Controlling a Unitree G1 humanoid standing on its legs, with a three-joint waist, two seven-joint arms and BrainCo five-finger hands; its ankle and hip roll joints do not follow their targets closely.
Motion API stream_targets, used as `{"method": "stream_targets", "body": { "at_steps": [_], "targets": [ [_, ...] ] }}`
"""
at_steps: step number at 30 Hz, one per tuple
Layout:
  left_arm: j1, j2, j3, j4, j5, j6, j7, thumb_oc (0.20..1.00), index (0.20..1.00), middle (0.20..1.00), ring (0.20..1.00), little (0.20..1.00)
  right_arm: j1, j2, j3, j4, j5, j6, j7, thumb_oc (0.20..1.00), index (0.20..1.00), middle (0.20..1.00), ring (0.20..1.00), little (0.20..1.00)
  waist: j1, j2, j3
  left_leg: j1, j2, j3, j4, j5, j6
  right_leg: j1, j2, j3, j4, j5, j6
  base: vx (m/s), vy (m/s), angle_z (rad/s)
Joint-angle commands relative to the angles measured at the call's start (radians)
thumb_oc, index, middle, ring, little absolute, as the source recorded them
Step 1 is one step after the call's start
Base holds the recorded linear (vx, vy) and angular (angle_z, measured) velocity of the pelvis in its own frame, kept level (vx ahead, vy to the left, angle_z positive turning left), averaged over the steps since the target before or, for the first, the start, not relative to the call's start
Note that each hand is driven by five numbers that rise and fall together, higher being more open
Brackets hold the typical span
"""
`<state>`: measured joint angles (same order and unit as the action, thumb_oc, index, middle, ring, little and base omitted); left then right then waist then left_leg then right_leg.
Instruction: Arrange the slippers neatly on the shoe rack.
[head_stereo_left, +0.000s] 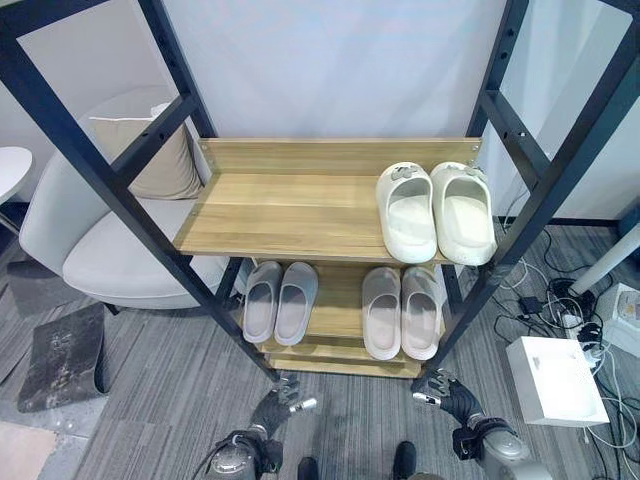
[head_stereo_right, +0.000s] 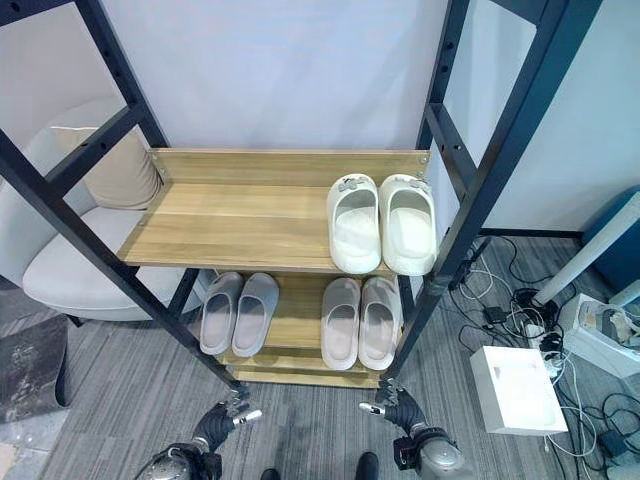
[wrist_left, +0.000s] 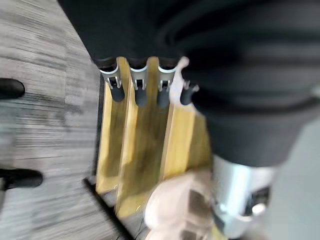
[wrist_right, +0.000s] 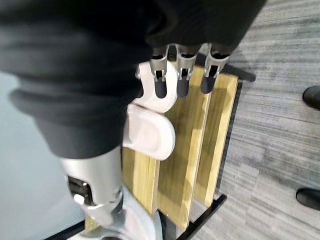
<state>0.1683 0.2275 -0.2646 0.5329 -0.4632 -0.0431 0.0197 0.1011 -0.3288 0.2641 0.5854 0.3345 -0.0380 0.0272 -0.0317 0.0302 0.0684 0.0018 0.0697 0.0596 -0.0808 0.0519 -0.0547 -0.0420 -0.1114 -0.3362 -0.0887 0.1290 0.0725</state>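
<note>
The shoe rack has wooden shelves (head_stereo_left: 280, 215) in a black metal frame (head_stereo_left: 110, 180). A white pair of slippers (head_stereo_left: 435, 212) stands side by side at the right of the upper shelf. On the lower shelf a grey pair (head_stereo_left: 279, 300) sits left and a pale pinkish pair (head_stereo_left: 400, 310) sits right. My left hand (head_stereo_left: 275, 408) and right hand (head_stereo_left: 450, 398) hang low over the carpet in front of the rack, both open and holding nothing. In the right wrist view the straight fingers (wrist_right: 182, 80) point toward the pale slippers (wrist_right: 150, 132).
A light armchair (head_stereo_left: 110, 250) with a beige cushion (head_stereo_left: 160, 160) stands left of the rack. A dark mat (head_stereo_left: 65, 360) lies on the carpet at lower left. A white box (head_stereo_left: 555, 380) and tangled cables (head_stereo_left: 555, 295) lie on the right.
</note>
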Motion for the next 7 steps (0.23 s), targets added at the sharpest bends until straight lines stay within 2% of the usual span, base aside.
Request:
{"method": "stream_targets", "body": {
  "at_steps": [1,7],
  "targets": [
    [-0.083,0.026,0.021,-0.008,-0.037,-0.07,0.041,1.0,1.0,1.0,1.0,1.0,-0.066,0.024,0.003,-0.005,0.007,-0.05,-0.033,1.0,1.0,1.0,1.0,1.0,0.01,-0.045,0.022,-0.001,-0.035,-0.028,0.004,-0.029,-0.005,0.062,-0.014,-0.044,0.001,-0.095,0.074,0.0,0.0,0.0],
    [-0.085,0.009,0.06,0.039,-0.05,-0.079,0.078,1.0,1.0,1.0,1.0,1.0,-0.068,0.029,-0.016,0.004,0.023,-0.053,-0.054,1.0,1.0,1.0,1.0,1.0,0.01,-0.046,0.017,0.003,-0.036,-0.027,0.005,-0.033,-0.003,0.067,-0.014,-0.043,0.001,-0.099,0.073,0.0,0.002,0.01]
  ]
}}
